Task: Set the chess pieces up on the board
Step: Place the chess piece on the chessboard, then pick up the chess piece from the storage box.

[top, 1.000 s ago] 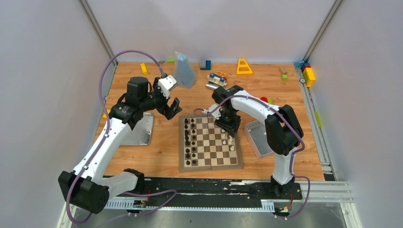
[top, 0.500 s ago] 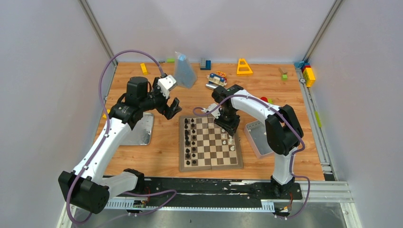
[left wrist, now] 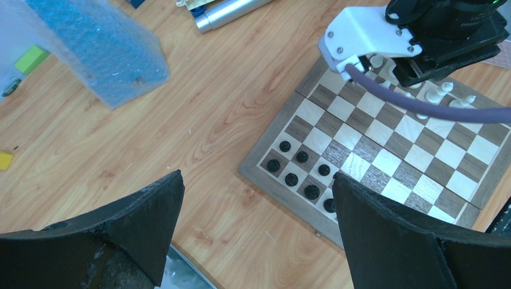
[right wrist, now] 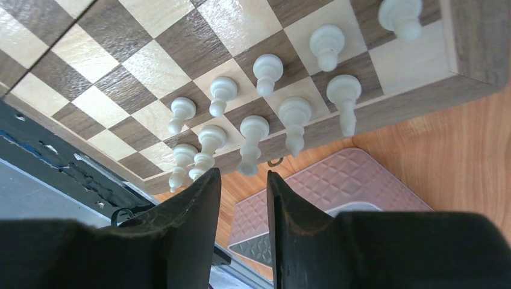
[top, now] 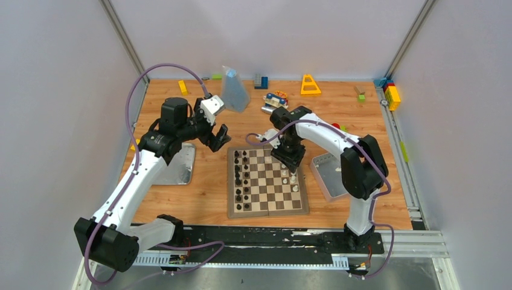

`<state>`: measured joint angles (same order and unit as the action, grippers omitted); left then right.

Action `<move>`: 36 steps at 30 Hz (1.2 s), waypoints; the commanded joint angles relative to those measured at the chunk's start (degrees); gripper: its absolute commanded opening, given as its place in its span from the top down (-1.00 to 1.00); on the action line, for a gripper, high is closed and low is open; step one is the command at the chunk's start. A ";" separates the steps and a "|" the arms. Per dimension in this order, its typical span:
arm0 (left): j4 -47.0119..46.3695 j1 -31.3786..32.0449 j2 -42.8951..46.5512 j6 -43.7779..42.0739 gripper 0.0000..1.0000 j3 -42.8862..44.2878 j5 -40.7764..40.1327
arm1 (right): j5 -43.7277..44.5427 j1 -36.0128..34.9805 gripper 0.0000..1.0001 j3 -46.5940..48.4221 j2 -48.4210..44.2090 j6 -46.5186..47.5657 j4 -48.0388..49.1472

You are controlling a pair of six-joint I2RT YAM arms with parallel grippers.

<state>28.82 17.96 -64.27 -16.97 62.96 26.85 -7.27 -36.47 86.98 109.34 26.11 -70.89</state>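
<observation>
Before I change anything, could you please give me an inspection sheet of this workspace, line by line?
Surface: wooden table, no spill seen.
Job's things: chessboard lies flat; white pieces stand near its right edge; black pieces stand along its left.
Clutter: plastic tub right of the board, silver tray left; bubble bag, yellow triangle, toy blocks, silver tube at the far side.
Grippers: left gripper wide open, empty; right gripper over the white pieces, fingers narrowly apart, nothing between.
Cables: purple cable loops above the left arm; second cable crosses over the board.
Surroundings: white walls; metal rails at the sides.
</observation>
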 commanded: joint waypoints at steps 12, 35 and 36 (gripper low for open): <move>-2.10 -0.46 0.01 -0.10 -1.00 1.27 1.38 | -10.71 16.17 -0.10 -5.59 -20.56 -2.27 4.49; -3.48 -0.46 -4.34 -2.53 -1.00 0.93 4.92 | -9.38 42.98 -0.23 -31.28 -20.33 24.56 27.71; -3.57 -0.47 -4.49 -2.67 -1.00 0.87 4.82 | -9.63 42.97 -0.23 -31.30 -19.75 25.48 27.78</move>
<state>27.31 17.89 -68.40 -17.41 62.96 30.81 -15.53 6.31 55.48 87.61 45.89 -46.94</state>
